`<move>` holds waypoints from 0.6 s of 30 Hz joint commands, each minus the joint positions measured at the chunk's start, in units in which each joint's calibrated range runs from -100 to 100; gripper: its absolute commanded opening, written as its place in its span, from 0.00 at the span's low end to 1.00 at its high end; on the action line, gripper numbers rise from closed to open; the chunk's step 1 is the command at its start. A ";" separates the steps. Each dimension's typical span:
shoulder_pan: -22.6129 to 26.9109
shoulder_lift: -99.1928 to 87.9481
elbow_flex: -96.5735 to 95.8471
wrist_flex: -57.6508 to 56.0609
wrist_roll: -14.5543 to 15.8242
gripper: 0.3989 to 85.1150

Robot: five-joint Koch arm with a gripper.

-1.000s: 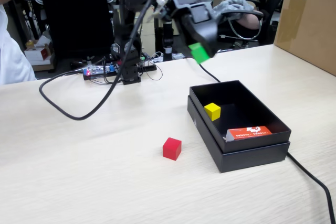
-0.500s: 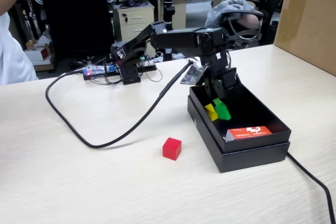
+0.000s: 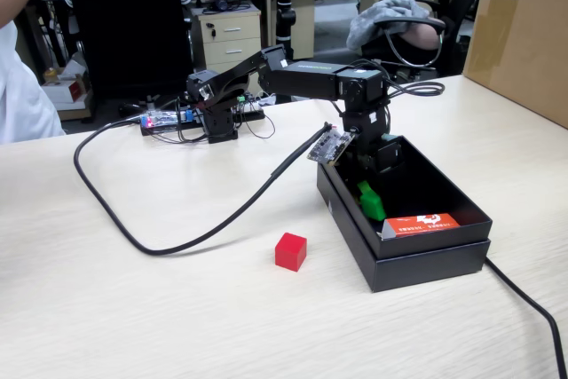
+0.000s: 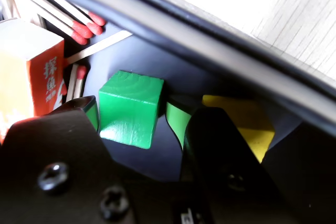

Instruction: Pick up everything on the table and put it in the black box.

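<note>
Your hand [image 4: 137, 124], jaws parted around the green cube [image 4: 130, 107] inside the black box [image 3: 444, 259], may drag it or the yellow cube [image 4: 247, 120] out as you lift.

Green cube [image 4: 130, 107] bright, faint wood grain, inside black box [image 3: 426, 259], matte. Yellow cube [image 4: 247, 121] right of it in wrist view. Red cube [image 3: 290, 251] on pale beige wood-grain table [image 3: 133, 308], left of box in fixed view. Packet [image 3: 420, 225] red-orange and white. Matches [image 4: 79, 24] pale, red-tipped. Gripper [image 4: 137, 124] black, green-lined. Carton [image 3: 524, 33] brown, far right.
</note>
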 commanded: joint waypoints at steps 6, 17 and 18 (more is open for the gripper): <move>0.39 -18.65 -3.55 -0.18 0.20 0.43; -2.15 -65.24 -30.56 0.08 -0.24 0.55; -2.54 -68.11 -32.56 0.16 -0.39 0.55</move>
